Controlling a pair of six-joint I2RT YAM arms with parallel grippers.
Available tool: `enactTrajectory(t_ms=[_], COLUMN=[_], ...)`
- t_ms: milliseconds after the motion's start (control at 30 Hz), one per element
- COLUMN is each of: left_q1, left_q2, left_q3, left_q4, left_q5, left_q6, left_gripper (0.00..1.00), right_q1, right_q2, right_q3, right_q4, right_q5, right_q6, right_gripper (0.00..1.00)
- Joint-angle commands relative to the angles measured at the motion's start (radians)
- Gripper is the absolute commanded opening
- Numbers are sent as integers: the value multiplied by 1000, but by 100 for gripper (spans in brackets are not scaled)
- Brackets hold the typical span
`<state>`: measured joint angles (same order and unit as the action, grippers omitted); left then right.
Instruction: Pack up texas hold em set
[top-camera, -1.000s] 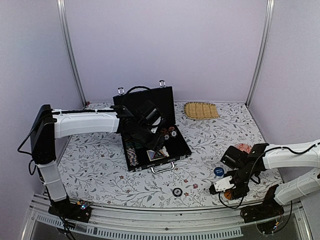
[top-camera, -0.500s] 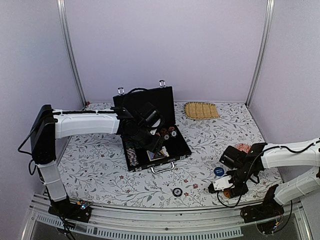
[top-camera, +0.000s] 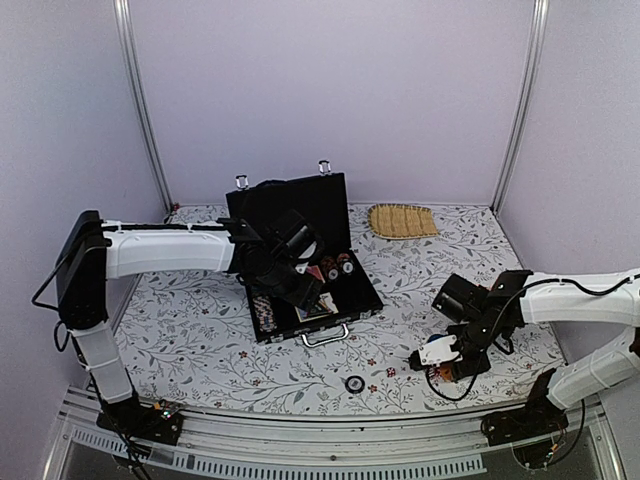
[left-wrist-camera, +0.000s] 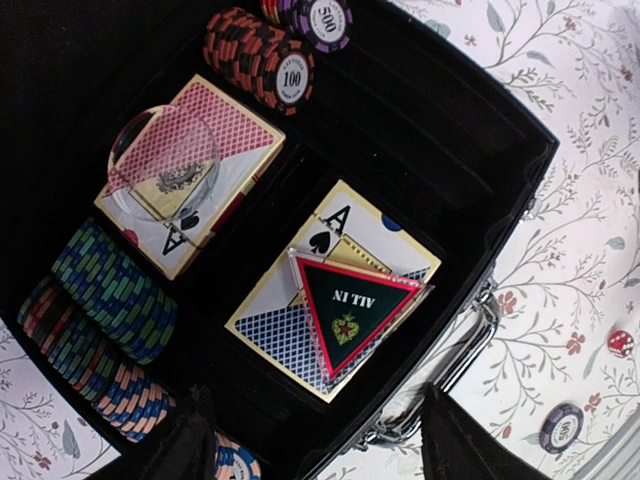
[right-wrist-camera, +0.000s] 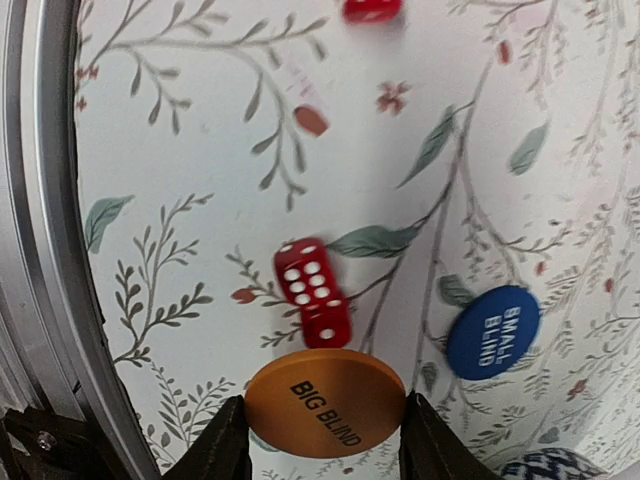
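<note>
Right gripper (top-camera: 438, 364) has shifted left, fingers clamping the round orange "BIG BLIND" disc (right-wrist-camera: 325, 402). Open black rectangular briefcase (left-wrist-camera: 505, 135) holds chip rows (left-wrist-camera: 100, 300) and two card decks (left-wrist-camera: 280, 335); left gripper (left-wrist-camera: 315, 450) fingers spread wide, empty.

From above and behind both bases we see the whole table (top-camera: 200, 330). Our left wrist view looks closely past the left claw (left-wrist-camera: 320, 455) into the briefcase (left-wrist-camera: 480, 150) ahead of it, which the top view shares. Our right wrist view, even closer, faces the orange disc (right-wrist-camera: 325, 400) within the right claw (right-wrist-camera: 322, 445).
</note>
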<state>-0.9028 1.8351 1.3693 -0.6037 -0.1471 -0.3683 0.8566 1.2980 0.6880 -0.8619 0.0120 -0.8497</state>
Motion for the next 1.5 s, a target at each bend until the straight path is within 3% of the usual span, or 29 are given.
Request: enactTrajectory(t_ms=[0,233,833,1100,1467], left_q1=[21,47,101,127,172], left_q2=[-72,-148,-359,-434,-532], left_q3=[-29,-89,-253,-276,-316], left_q4=[19,19,39,18,-29], left_q5=[-19,-44,-72,-106,-132], left_q6=[-10,-41,-140,-187,-240], left_gripper=[71,70,71,71,72], right_q1=[3,2,-19,-19,-19], right_q2=[25,159,872,1038,1131], right_q3=[162,406,1237,1382,1395], right_q4=[-53,-36,143,261,390], right_q5=[8,0,-106,-103,-120], right_q6=[-5,-36,66,117,128], right_gripper=[46,46,47,49,50])
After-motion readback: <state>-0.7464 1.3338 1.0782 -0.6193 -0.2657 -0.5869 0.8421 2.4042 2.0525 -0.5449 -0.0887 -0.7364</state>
